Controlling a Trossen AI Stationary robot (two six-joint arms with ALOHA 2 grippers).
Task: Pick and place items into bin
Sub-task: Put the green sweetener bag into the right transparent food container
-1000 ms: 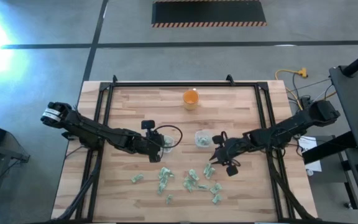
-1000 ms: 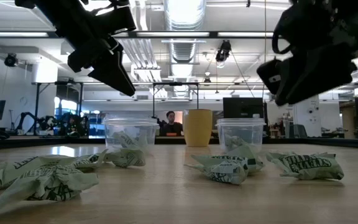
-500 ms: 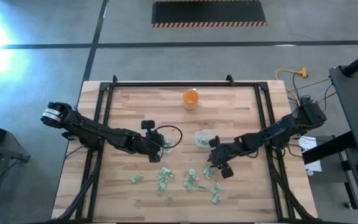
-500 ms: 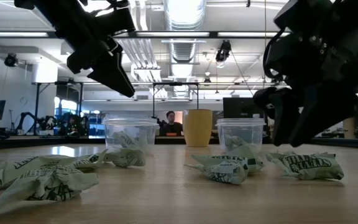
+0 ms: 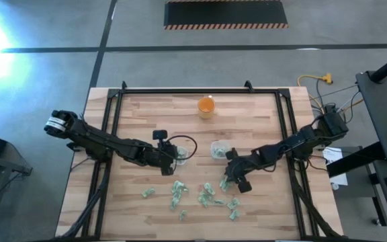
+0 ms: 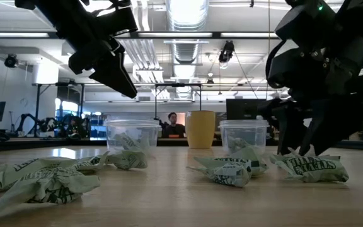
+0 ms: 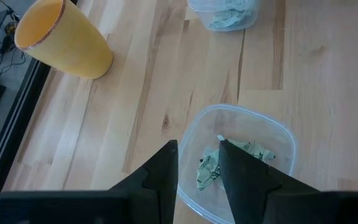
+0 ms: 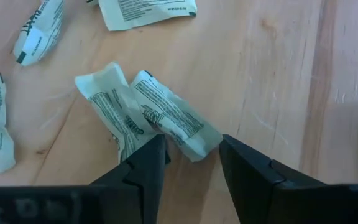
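Straddling a crumpled green-printed packet [image 8: 166, 121] on the table among the loose items, the right gripper [image 8: 188, 163] is seen with fingers parted; the overlapping neighbour [image 8: 107, 102] could be dragged along. Above a clear tub [image 7: 241, 162], the left gripper [image 7: 197, 168] is held narrowly open, empty

Lots of small crumpled packets [image 5: 210, 195], pale green and white with tiny green writing, are lying scattered flat on the wooden table [image 5: 140, 128], while one packet [image 7: 229, 158] is sitting inside a clear tub [image 7: 278, 140] and more are sitting in the second tub [image 5: 218, 149].
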